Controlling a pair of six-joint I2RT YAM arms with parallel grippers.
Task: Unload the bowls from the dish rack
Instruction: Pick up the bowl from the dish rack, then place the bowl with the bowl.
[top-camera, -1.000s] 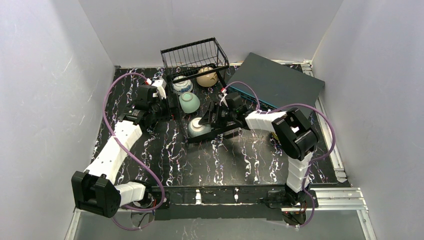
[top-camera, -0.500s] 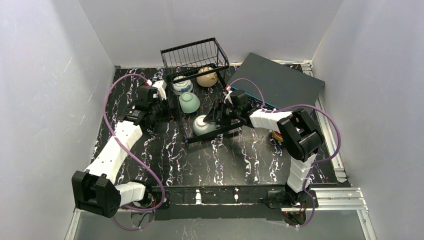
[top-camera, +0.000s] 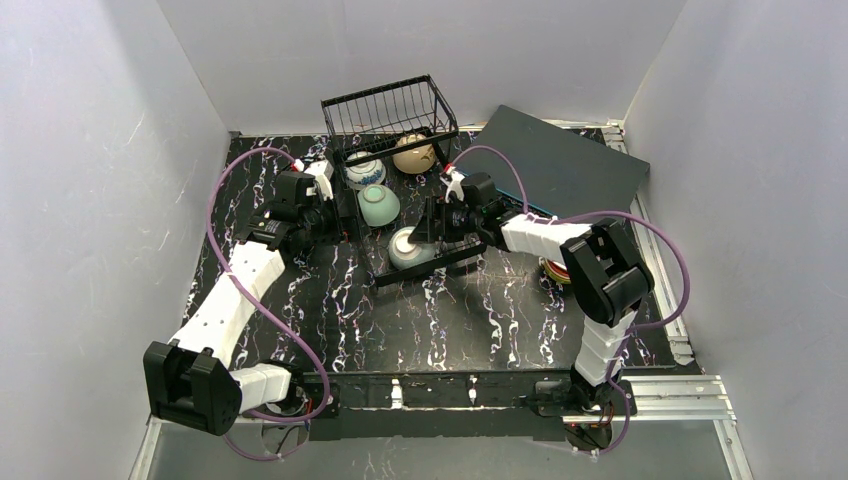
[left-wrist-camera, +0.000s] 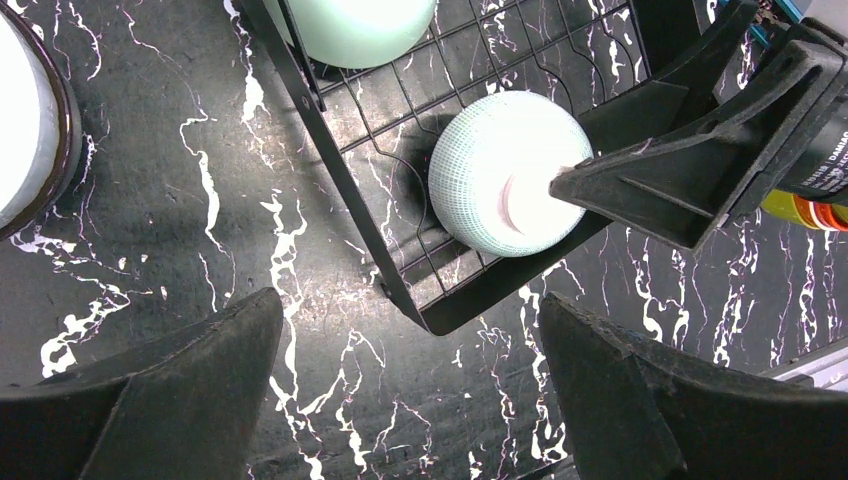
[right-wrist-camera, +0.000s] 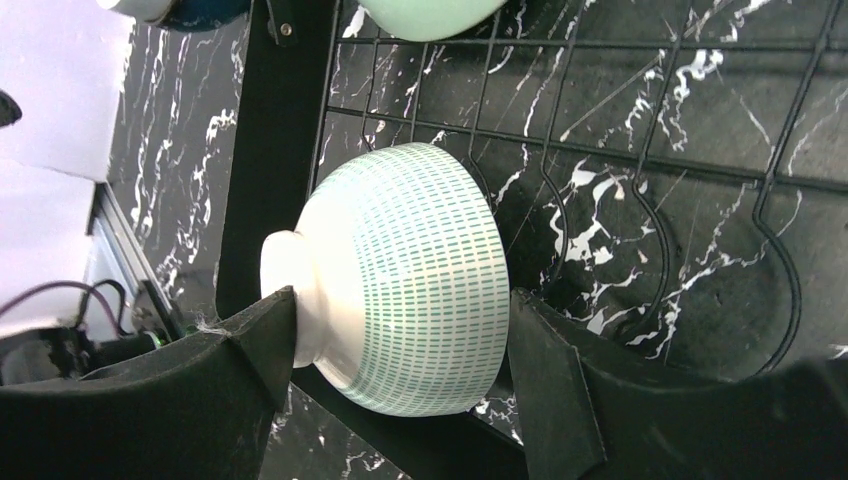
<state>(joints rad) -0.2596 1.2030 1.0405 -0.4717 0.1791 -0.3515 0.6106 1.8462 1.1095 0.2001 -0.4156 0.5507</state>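
The black wire dish rack (top-camera: 392, 108) stands at the back middle of the table. A white bowl with green dashes (top-camera: 405, 248) lies on its side at the rack's near end. My right gripper (right-wrist-camera: 400, 305) is shut on this bowl (right-wrist-camera: 410, 310), one finger at its foot, the other at its rim. Further in sit a pale green bowl (top-camera: 379, 205), a blue-and-white bowl (top-camera: 365, 172) and a beige bowl (top-camera: 412, 153). My left gripper (left-wrist-camera: 410, 310) is open over the table by the rack's near left corner (left-wrist-camera: 430, 315), holding nothing.
A flat dark grey-teal box (top-camera: 560, 165) lies right of the rack. Stacked orange and yellow bowls (top-camera: 553, 272) sit on the table under my right arm. A white bowl with a dark rim (left-wrist-camera: 20, 110) stands on the table left of the rack.
My right gripper and the dashed bowl have shifted slightly right and toward the back. The left arm has not moved.
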